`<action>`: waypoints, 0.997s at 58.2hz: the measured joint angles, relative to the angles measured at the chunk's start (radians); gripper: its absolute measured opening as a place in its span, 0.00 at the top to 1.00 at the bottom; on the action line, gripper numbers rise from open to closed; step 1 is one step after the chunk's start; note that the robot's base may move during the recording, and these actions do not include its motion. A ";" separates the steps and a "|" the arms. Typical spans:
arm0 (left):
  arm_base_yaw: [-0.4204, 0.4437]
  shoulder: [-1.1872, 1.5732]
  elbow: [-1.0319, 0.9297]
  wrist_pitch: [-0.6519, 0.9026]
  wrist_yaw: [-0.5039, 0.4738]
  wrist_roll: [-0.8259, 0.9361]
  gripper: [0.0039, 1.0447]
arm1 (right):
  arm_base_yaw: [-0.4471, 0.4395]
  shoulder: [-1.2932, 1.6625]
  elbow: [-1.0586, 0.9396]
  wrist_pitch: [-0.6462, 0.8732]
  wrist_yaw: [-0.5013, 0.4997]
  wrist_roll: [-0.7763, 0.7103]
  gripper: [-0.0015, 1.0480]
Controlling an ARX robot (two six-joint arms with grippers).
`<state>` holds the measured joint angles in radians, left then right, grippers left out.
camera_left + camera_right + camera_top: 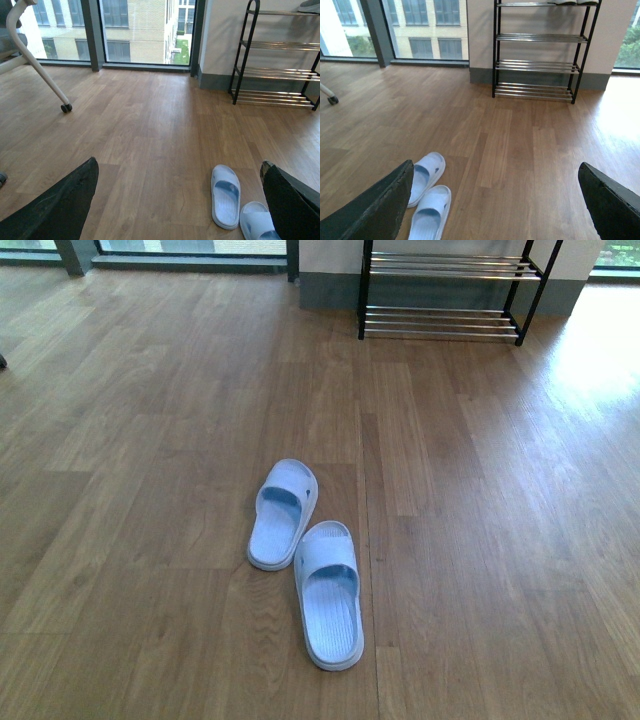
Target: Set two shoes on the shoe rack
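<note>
your front cam sits high between the arms, tilted down at the floor [150, 440] — slides [310, 560] close, shoe rack [445, 295] far off, cropped to its lower tiers. both wrist cams ride low, looking forward across the room: right one square-on to the rack, left one at an angle, with more of the windows [135, 30]. all three share slides and rack.
</note>
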<state>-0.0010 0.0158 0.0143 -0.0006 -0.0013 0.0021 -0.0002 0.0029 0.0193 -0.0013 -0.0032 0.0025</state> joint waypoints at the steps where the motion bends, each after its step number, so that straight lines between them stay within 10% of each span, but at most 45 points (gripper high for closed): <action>1: 0.000 0.000 0.000 0.000 -0.001 0.000 0.09 | 0.000 0.000 0.000 0.000 0.000 0.000 0.09; 58: 0.000 0.000 0.000 0.000 0.002 0.000 0.09 | 0.000 0.000 0.000 0.000 0.006 0.000 0.09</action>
<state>-0.0010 0.0158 0.0143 -0.0002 0.0006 0.0021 -0.0002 0.0029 0.0193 -0.0013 0.0032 0.0025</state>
